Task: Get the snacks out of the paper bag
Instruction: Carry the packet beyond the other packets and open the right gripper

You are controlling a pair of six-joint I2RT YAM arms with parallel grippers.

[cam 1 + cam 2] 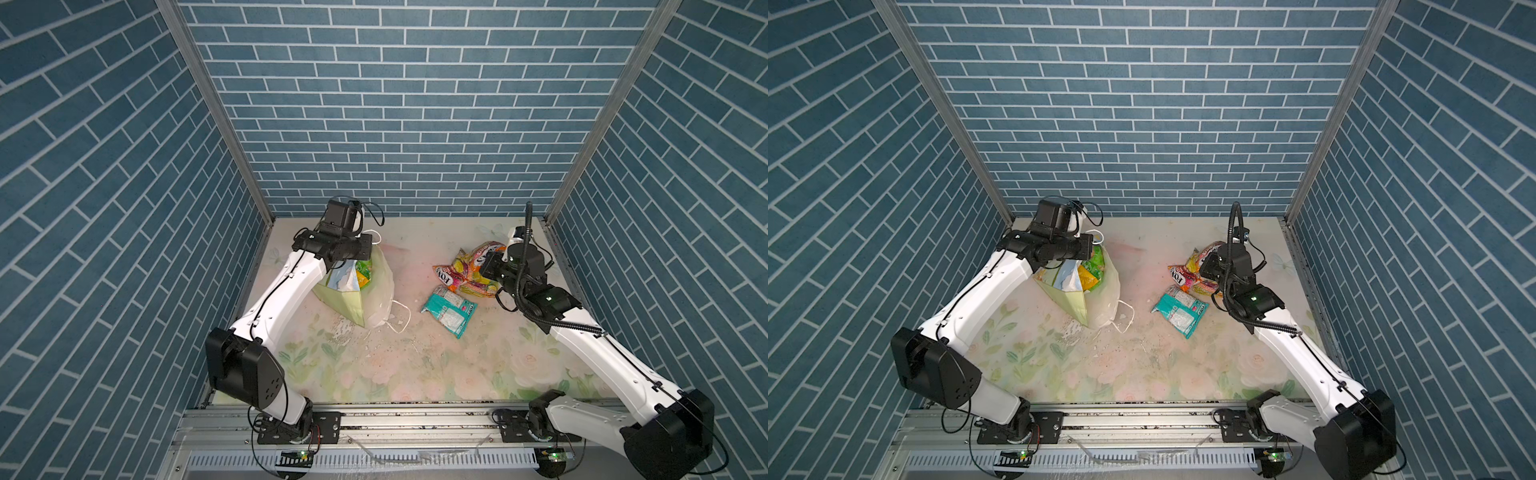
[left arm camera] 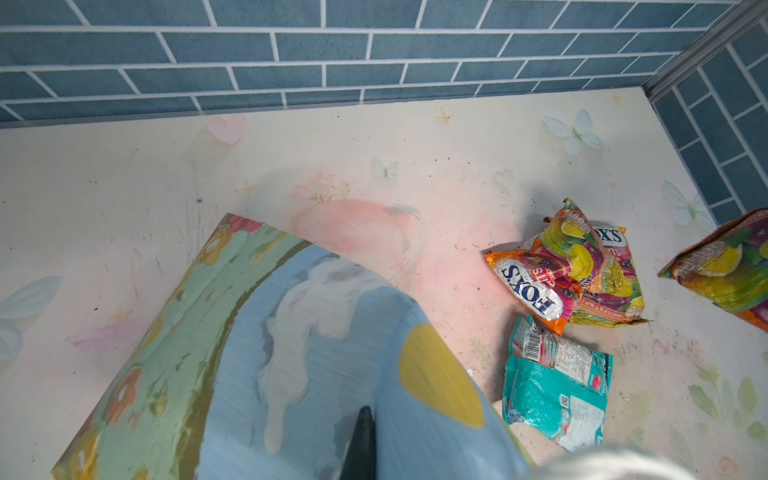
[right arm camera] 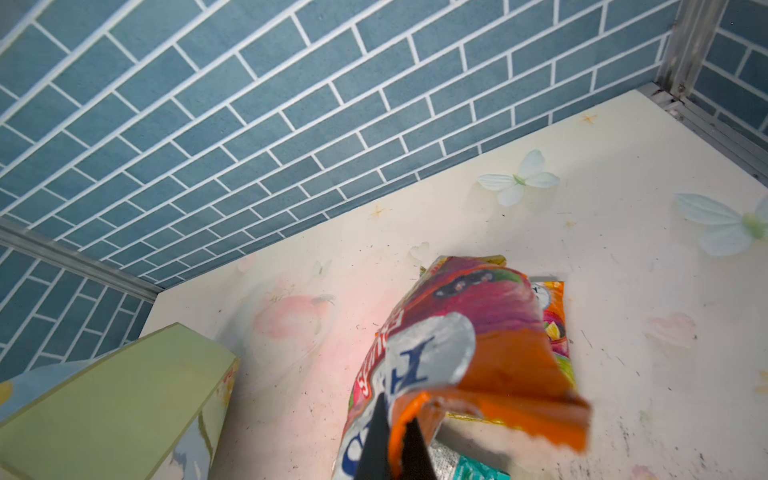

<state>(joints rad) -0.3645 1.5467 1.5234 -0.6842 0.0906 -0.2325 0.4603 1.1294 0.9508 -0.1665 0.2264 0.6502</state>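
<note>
In both top views the paper bag (image 1: 349, 305) (image 1: 1077, 305) lies tipped over on the surface (image 1: 415, 357). Its white inside and cord handles show, and green, yellow and orange snacks (image 1: 363, 276) sit in its mouth. The left arm's wrist covers the bag's rim and hides the left claw. Well apart from the bag, on the right arm's side, lies a teal packet (image 1: 449, 311). Touching it, farther from the bag's base, are two overlapping fruit-print packets (image 1: 455, 274). The right wrist hangs over these, with a third packet (image 1: 484, 249) showing at its edge.

In the left wrist view the left claw (image 2: 362, 424) is pinched narrow on the bag's wall. One dark finger lies against the sky-and-cloud print and the other is hidden. Beyond the bag, the teal packet touches a packet lettered FOX'S, and the third packet is raised off the surface.

In the right wrist view the right claw (image 3: 395, 436) is clamped on the third packet's orange edge. The packet hangs above another fruit-print packet, and the bag's pale green base stands nearby, apart from it.
</note>
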